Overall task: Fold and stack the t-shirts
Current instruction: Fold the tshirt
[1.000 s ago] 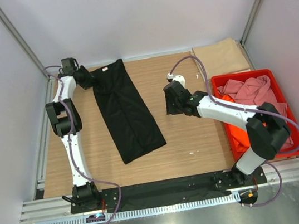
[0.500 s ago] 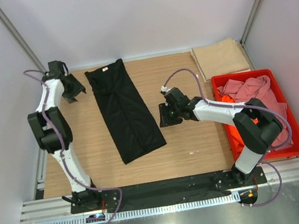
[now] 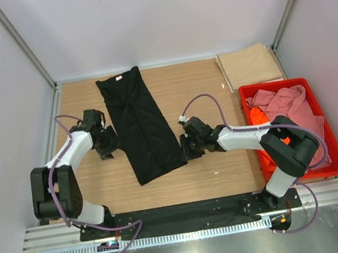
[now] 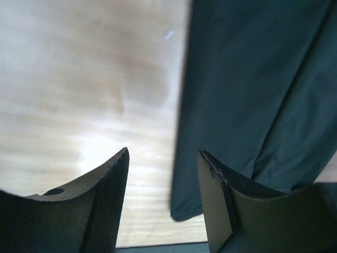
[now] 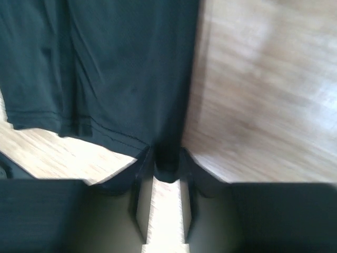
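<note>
The black t-shirt [image 3: 140, 124] lies flat on the table as a long folded strip, collar end at the back. My left gripper [image 3: 109, 142] is open beside the strip's left edge. In the left wrist view the left gripper [image 4: 163, 152] hangs over bare wood, with the black t-shirt's left edge and near corner in the right part of the gap. My right gripper [image 3: 186, 147] is at the strip's near right corner. In the right wrist view the right gripper [image 5: 166, 153] stands narrowly open astride that corner of the black t-shirt [image 5: 116, 68].
A folded tan t-shirt [image 3: 249, 65] lies at the back right. The red crate [image 3: 277, 83] on the right holds a crumpled pink t-shirt [image 3: 283, 102] and an orange one [image 3: 258, 116]. Grey walls enclose the table on three sides.
My left arm has swung from the back left corner forward to the middle of the shirt's left edge. My right gripper has moved left and nearer, down onto the shirt's near right corner, its jaws narrowing.
</note>
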Action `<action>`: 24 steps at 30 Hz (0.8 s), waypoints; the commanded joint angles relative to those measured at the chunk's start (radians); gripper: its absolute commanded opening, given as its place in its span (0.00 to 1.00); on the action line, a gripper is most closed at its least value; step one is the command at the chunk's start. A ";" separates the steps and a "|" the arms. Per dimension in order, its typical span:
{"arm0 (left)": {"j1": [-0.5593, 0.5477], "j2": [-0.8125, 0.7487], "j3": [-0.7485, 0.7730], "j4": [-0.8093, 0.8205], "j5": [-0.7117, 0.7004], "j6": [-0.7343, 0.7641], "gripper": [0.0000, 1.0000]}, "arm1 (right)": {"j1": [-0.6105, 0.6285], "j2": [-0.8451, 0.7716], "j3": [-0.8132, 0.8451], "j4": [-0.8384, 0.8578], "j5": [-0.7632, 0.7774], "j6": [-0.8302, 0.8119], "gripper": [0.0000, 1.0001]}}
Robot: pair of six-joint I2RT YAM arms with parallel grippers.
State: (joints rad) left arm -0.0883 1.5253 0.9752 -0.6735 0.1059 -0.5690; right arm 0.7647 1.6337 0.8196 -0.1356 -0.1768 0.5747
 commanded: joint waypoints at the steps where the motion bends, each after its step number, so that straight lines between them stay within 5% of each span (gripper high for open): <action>1: 0.022 -0.121 -0.069 0.049 0.015 -0.009 0.56 | 0.056 -0.020 -0.051 0.033 0.066 0.080 0.22; 3: 0.024 -0.137 -0.092 0.029 0.040 -0.005 0.56 | 0.088 -0.024 -0.074 0.039 0.118 0.114 0.01; 9: 0.024 -0.171 -0.081 -0.052 -0.075 0.000 0.56 | 0.300 -0.061 -0.146 0.059 0.282 0.365 0.01; 13: 0.024 -0.195 -0.176 -0.014 0.026 -0.044 0.56 | 0.390 -0.072 -0.178 0.083 0.347 0.488 0.17; 18: 0.013 -0.235 -0.277 0.069 0.068 -0.161 0.53 | 0.400 -0.142 -0.091 -0.055 0.381 0.435 0.40; 24: 0.007 -0.347 -0.224 0.063 -0.005 -0.169 0.45 | 0.300 -0.183 0.134 -0.199 0.427 0.247 0.46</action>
State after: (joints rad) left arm -0.0734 1.2892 0.6983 -0.6674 0.1162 -0.7082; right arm 1.1263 1.5112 0.8234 -0.2611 0.1780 0.9405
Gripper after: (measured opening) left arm 0.459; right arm 0.462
